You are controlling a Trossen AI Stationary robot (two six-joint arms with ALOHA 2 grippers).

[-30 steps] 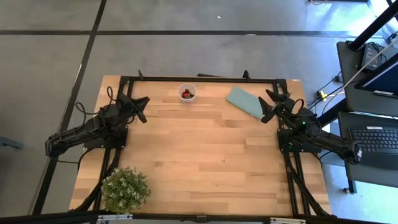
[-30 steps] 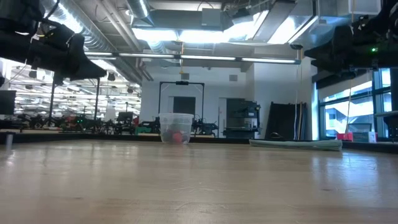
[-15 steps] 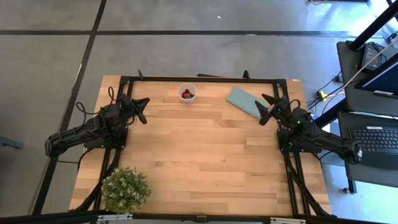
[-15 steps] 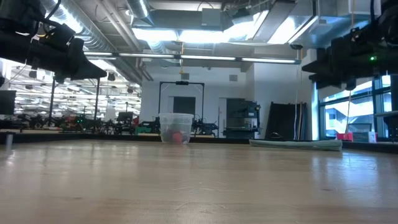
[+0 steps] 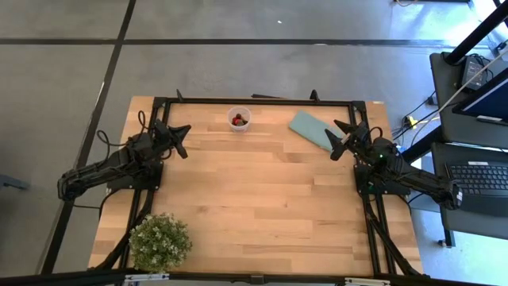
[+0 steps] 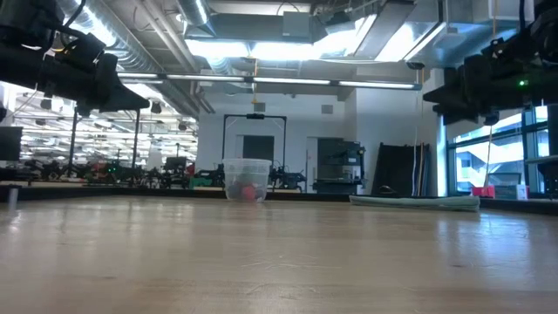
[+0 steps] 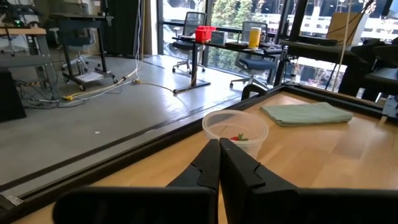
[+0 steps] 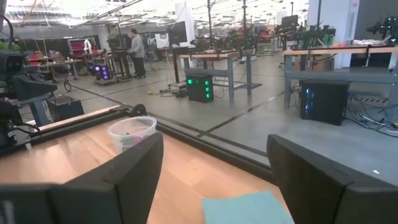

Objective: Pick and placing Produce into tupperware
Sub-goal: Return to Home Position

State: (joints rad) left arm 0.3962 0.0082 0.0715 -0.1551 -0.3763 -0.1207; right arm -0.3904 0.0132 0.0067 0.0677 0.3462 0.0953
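The tupperware [image 5: 239, 118], a small clear round cup, stands on its base near the table's far edge; it also shows in the low view [image 6: 247, 180] and both wrist views [image 7: 235, 129] [image 8: 132, 132]. Red produce [image 5: 238, 121] lies inside it [image 7: 237, 137]; no loose pieces show on the wood. My left gripper [image 5: 181, 137] hovers left of the cup, shut and empty [image 7: 219, 149]. My right gripper [image 5: 335, 139] hovers at the right side, open and empty [image 8: 214, 143], beside the teal piece.
A flat teal rectangular piece [image 5: 312, 130] lies right of the cup, close under my right gripper. A leafy potted plant [image 5: 159, 241] stands at the near left corner. A black frame [image 5: 262, 100] rims the table. A person stands far off in the room [image 8: 135, 45].
My right gripper has come down a little and edged toward the table's left, then held still. Cup and produce have stayed where they were.
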